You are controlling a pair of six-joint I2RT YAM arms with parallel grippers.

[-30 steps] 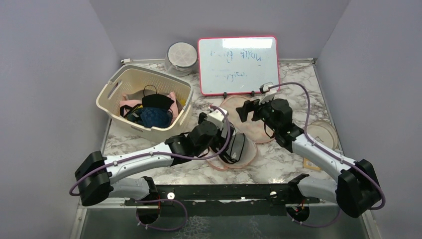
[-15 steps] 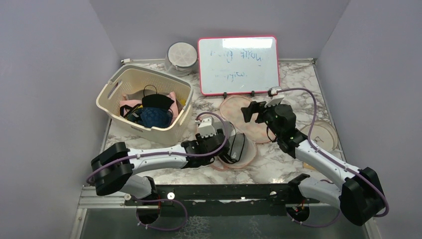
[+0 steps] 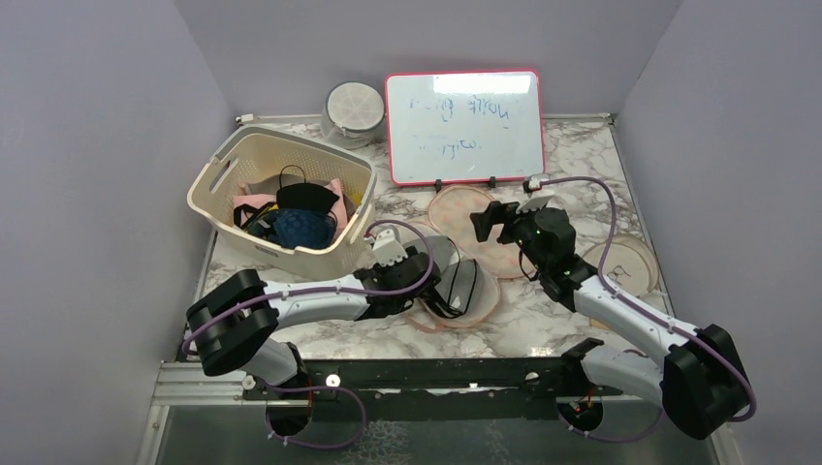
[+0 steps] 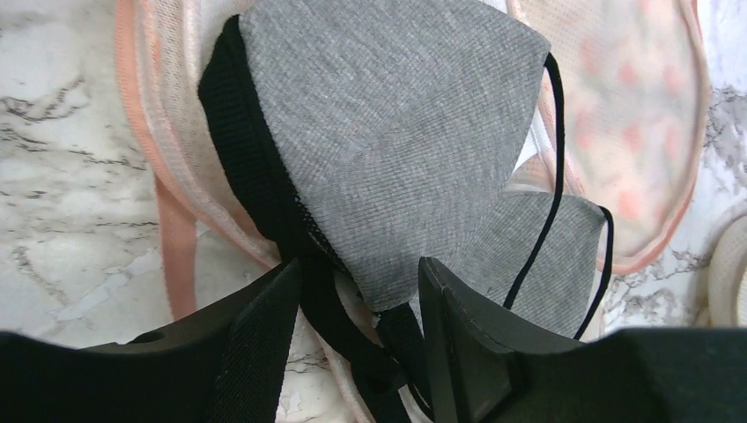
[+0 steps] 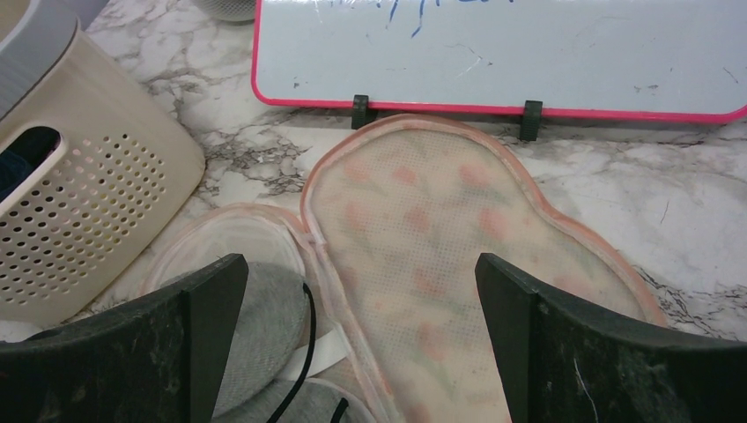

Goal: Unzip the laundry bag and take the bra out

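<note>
The bra (image 4: 396,150) lies in the unzipped laundry bag (image 5: 423,256), grey cups up, on the bag's near-left half; the black band runs along its left edge and thin black straps trail across the right cup. The bag lies spread open on the table (image 3: 388,339), roughly centred between the two arms. Its printed far-right half is folded back flat towards the whiteboard (image 3: 465,126), and its pink trim shows round both halves. The left gripper (image 4: 359,264) is low at the near end of the bra with its jaws apart; the black band and the corner of a grey cup pass between the two fingers (image 4: 264,344). Whether the pads press on the fabric cannot be told. The right gripper (image 5: 359,264) hangs above the folded-back half of the bag, jaws spread wide and holding nothing. The bag's printed lining and part of the grey cup show between its fingers. To the left of the bag, just beside it, stands the cream perforated basket (image 3: 233,160), holding a blue garment (image 3: 300,228) with black and pink items. The whiteboard stands upright on two black clips at the far edge of the bag and bears faint writing.
</note>
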